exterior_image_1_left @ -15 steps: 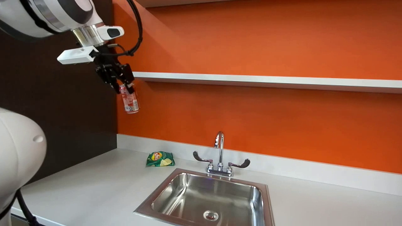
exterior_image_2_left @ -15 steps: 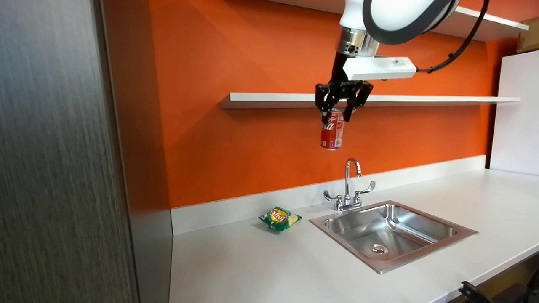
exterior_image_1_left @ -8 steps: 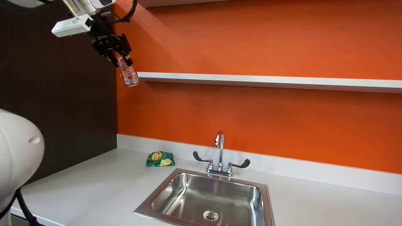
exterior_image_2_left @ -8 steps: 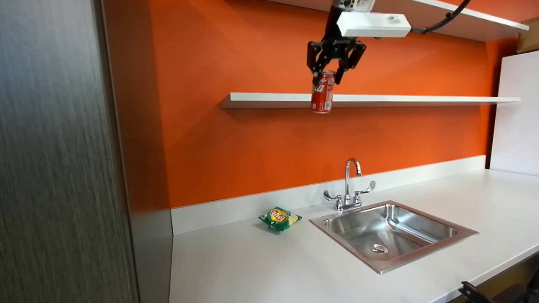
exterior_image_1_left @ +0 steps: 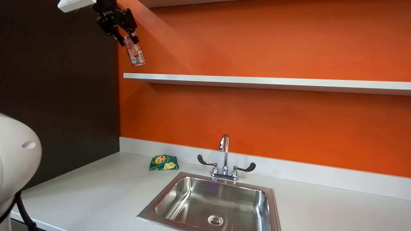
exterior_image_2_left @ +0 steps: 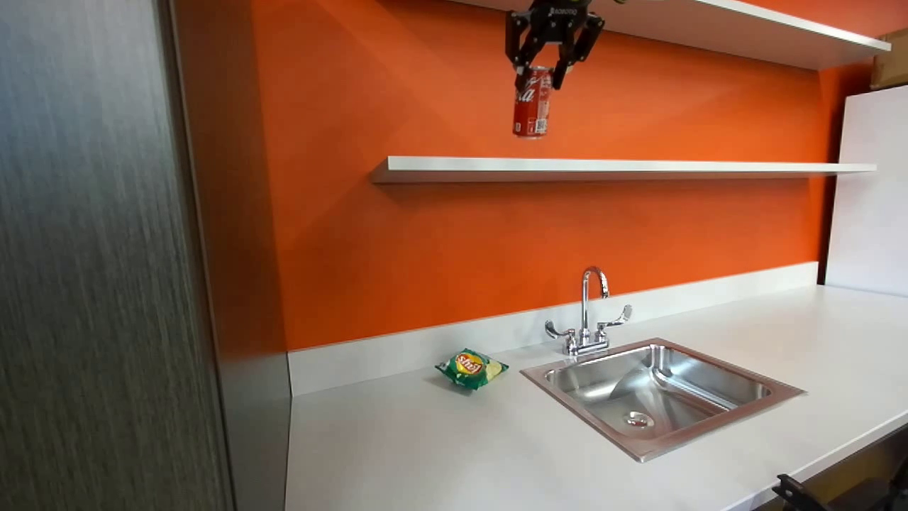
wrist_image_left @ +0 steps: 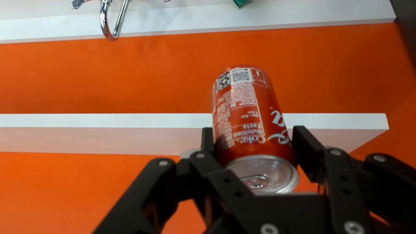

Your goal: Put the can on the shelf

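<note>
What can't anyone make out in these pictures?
How the arm joins the gripper: cut off by the top edge in both exterior views.
Smallest print on the can: too blurred in the wrist view.
Brown box: partly cut off by the right edge in an exterior view.

both exterior views facing shelf (exterior_image_1_left: 257, 80), sharing sink (exterior_image_2_left: 709, 424), wrist view close above can (wrist_image_left: 250, 123)

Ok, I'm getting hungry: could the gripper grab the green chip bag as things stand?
Probably not: the gripper holds the can, so it would likely have to set that down first. The green chip bag itself lies uncovered on the counter.
</note>
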You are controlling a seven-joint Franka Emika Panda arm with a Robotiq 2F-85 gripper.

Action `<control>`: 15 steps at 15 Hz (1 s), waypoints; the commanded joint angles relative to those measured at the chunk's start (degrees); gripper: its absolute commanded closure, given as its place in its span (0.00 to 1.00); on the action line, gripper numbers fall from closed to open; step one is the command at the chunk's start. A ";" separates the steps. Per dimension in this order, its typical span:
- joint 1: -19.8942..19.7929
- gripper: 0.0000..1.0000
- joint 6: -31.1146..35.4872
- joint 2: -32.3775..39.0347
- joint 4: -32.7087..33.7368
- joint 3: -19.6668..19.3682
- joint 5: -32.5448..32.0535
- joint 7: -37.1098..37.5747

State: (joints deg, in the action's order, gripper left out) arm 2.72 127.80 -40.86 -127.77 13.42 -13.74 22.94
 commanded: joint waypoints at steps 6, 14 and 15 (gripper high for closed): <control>-2.85 0.63 -3.76 15.25 18.14 1.78 -0.94 -1.85; -2.25 0.63 -2.40 25.39 26.15 2.03 -4.43 0.55; -2.15 0.63 -2.44 26.56 27.10 1.89 -5.06 0.79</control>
State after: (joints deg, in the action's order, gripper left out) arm 1.30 126.33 -18.37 -105.86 14.49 -16.26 22.36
